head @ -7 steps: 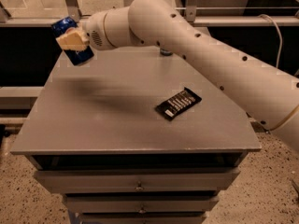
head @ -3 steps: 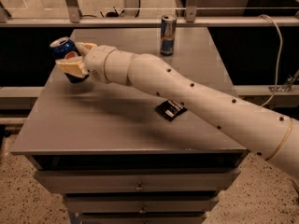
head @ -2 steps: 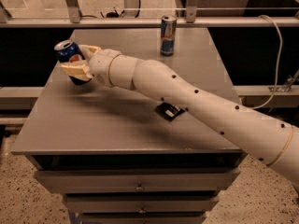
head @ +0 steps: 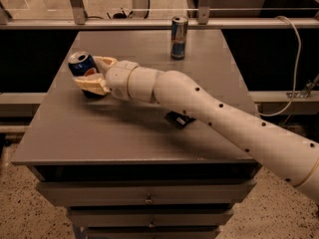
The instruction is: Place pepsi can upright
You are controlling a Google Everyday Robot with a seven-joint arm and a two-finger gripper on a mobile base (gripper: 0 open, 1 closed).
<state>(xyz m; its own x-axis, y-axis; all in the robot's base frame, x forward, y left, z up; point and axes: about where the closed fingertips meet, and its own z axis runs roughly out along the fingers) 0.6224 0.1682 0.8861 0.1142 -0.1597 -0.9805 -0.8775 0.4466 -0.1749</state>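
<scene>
The pepsi can [head: 82, 66] is a short blue can with a red-white-blue logo and a silver top. It stands nearly upright, leaning a little to the left, at the left side of the grey table [head: 99, 133], its base at or just above the surface. My gripper [head: 91, 74] is opening around the pepsi can, with one cream finger behind it and one [head: 91, 86] in front of its lower part. My white arm reaches in from the lower right.
A taller slim blue-and-silver can [head: 179, 37] stands upright at the back middle of the table. A small black packet [head: 178, 119] lies mid-table, partly under my arm. A metal rail runs behind the table. Drawers sit below the front edge.
My gripper has carried the pepsi can down from above the table's left rear to the table surface. The can has turned from tilted to nearly upright.
</scene>
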